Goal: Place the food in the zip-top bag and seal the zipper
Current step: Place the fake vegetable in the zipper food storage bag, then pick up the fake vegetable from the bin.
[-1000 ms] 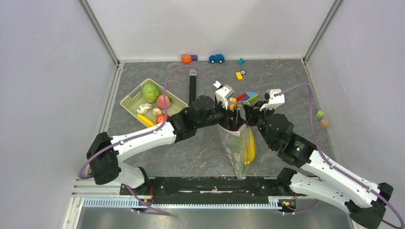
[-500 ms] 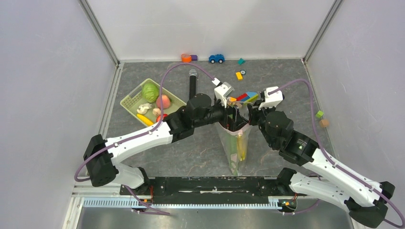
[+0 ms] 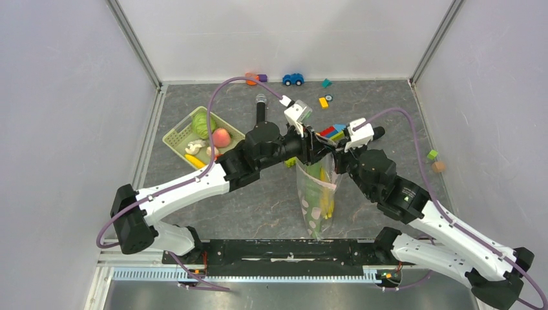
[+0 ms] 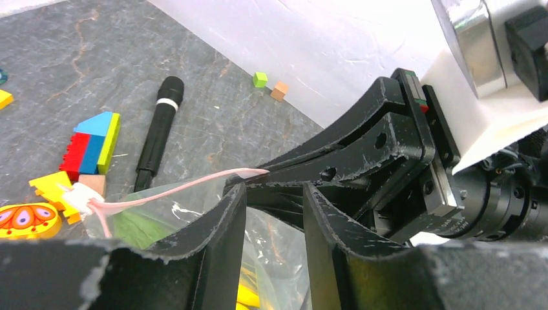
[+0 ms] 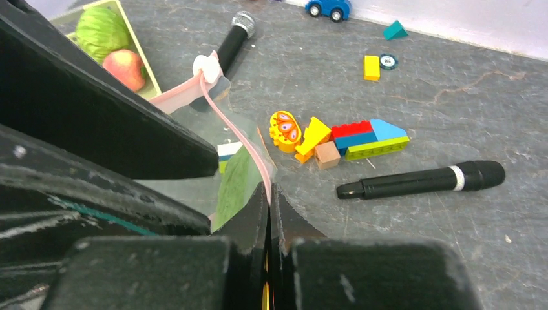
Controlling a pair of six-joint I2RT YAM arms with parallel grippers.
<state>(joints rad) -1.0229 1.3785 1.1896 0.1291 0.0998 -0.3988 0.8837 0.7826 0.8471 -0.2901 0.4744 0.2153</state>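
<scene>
I work in a lab test cell: plain white panels [image 3: 284, 32] wall my grey table [image 3: 388, 103] left, right and far, aluminium rail [image 3: 258, 274] near.

The left arm [image 3: 187, 187] and the right arm [image 3: 446, 229] share one build: white shells dotted with small dark screws, joined by bulky round black joints. Their black shoulder blocks sit at 8 o'clock and 4 o'clock of the overhead view. A purple cable [image 3: 220, 110] runs along each arm to a white camera housing [image 3: 296, 111] at the wrist. The left pincer [image 4: 274, 194] has two matte black fingers [image 4: 220, 245] with chipped, grey-scuffed edges. The right pincer [image 5: 268, 192] is the same black. Seen from the left wrist, its carriage shows round screw holes and a small red and green mark [image 4: 420, 103] at its 1 o'clock corner.
</scene>
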